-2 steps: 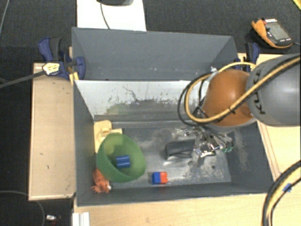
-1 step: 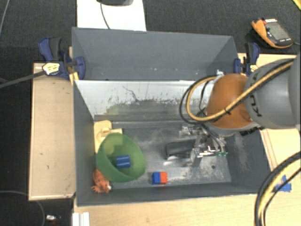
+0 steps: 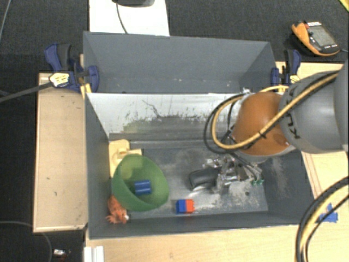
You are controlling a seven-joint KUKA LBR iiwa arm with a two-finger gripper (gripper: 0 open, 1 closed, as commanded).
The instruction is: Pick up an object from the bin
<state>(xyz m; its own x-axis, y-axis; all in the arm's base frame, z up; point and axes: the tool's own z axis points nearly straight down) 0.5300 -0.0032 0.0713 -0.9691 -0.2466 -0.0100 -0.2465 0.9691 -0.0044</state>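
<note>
Camera view gives you the grey metal bin (image 3: 180, 64) from above, with the arm (image 3: 322, 113) coming in from the right, its orange cover (image 3: 262, 124) and a loop of cables (image 3: 214, 130) hanging over the right half of the bin floor. You find the claw (image 3: 228, 178) low in the bin, right of centre and close to the scuffed floor. Whether it is open or closed you cannot tell, because the wrist hardware hides it. Just to its left, touching or nearly touching it, lies a black, rounded, elongated object (image 3: 199, 179), the thing nearest the claw; you cannot tell whether it is gripped. Near the front wall, a little left of the black object, you see a small blue-and-red block (image 3: 185, 206) lying apart from everything else. Further left a green cup (image 3: 126, 192) lies on its side with its mouth turned towards you, and a small blue cylinder (image 3: 143, 187) sits inside it. A cream-yellow piece (image 3: 118, 148) lies just behind the cup, against the left wall. A small orange figure (image 3: 115, 212) sits in the front left corner, just beside the cup.
</note>
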